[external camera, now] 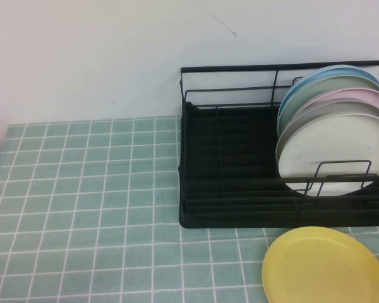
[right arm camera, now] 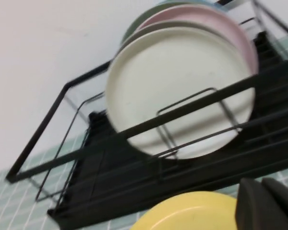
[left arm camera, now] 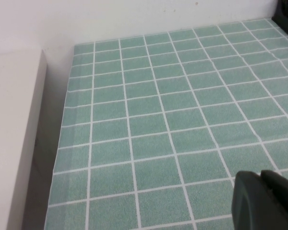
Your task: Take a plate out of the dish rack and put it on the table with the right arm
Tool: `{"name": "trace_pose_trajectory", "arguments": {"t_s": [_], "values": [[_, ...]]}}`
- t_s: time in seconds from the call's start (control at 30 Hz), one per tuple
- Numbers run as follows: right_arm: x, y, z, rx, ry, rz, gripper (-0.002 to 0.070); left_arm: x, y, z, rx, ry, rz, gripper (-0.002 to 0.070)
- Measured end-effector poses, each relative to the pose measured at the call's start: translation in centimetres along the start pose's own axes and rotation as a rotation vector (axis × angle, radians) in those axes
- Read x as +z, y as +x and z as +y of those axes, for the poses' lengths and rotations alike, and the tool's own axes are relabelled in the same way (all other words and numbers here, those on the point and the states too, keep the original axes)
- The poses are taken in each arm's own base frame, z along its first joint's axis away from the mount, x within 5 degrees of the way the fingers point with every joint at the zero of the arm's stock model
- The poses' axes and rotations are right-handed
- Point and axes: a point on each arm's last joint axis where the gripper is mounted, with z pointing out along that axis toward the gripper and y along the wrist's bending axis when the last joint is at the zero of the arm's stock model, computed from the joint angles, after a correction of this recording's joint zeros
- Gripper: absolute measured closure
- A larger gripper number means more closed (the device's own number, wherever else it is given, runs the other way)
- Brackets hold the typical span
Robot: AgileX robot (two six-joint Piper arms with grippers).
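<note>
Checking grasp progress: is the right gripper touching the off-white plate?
Apart. The right wrist view shows the right gripper low, with rack wires between it and the plate.

The table (external camera: 82, 208) is lying open across its whole left side, from the left edge to the dish rack (external camera: 240, 189), which is sitting against the back wall toward the right. Inside the rack, the left part of the ribbed tray is standing bare; the right end is being filled by upright plates, with the off-white plate (external camera: 341, 151) at the front behind a low wire loop. A yellow plate (external camera: 325, 265) is lying flat at the near right edge, just in front of the rack, taking up that strip.

The left gripper (left arm camera: 266, 201) is hovering over bare cloth near the left edge. The right gripper (right arm camera: 266, 206) is hanging just beside the yellow plate, facing the rack's front rail.
</note>
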Motion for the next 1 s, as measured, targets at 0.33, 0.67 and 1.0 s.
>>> {"name": "trace_pose_trajectory", "arguments": {"t_s": [0.33, 0.67, 1.0], "values": [[2.0, -5.0, 3.2, -0.251, -0.041, 0.241, 0.0678, 0.0, 0.0, 0.0, 0.000, 0.000, 0.000, 0.0678], [9.9, -12.0, 5.1, -0.615, -0.132, 0.366, 0.0678, 0.0, 0.0, 0.0, 0.000, 0.000, 0.000, 0.0678], [16.9, -14.1, 5.6, -0.876, -0.373, 0.427, 0.0531, 0.0, 0.0, 0.0, 0.000, 0.000, 0.000, 0.0678]]}}
